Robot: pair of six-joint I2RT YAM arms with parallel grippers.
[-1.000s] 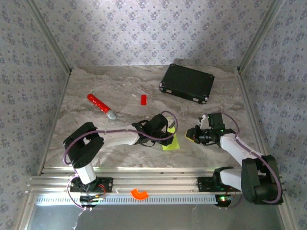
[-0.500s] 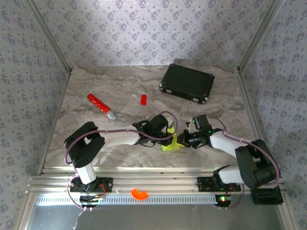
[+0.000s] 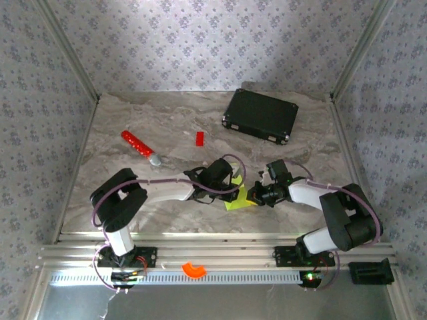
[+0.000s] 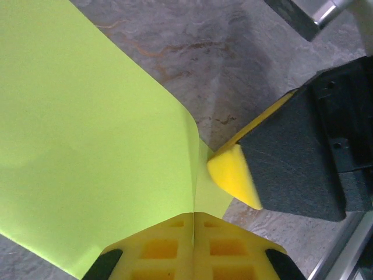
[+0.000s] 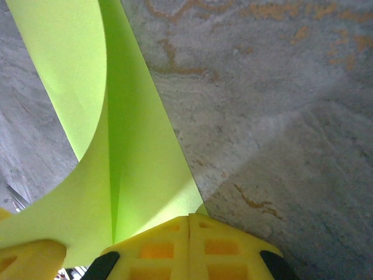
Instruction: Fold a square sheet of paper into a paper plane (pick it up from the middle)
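Left end effector [image 3: 232, 189] — top view: low over the near middle of the bench [image 3: 133, 133], tip to tip with the right end effector [image 3: 252, 195]. The square sheet of paper [image 3: 237, 203] lies between and under them, a lime patch partly hidden by the left wrist. No dart shape is visible. A black case [image 3: 261, 116] sits well apart at the far side.

Left wrist view: left jaws are closed flat together, with the sheet's edge pinched in the seam between the pads. The paper bows away in a smooth curve above the bench. The right end effector's yellow fingertip touches the sheet's corner just beside that pinch.

Right wrist view: right jaws are likewise closed, nipping the sheet's near edge. One straight line runs up the paper from the pads, one half curling over the other — it reads as a first centre fold being formed, not yet pressed flat.

Progress, as judged: early. Both end effectors hold the sheet; nose folds, wings and final creasing all remain.
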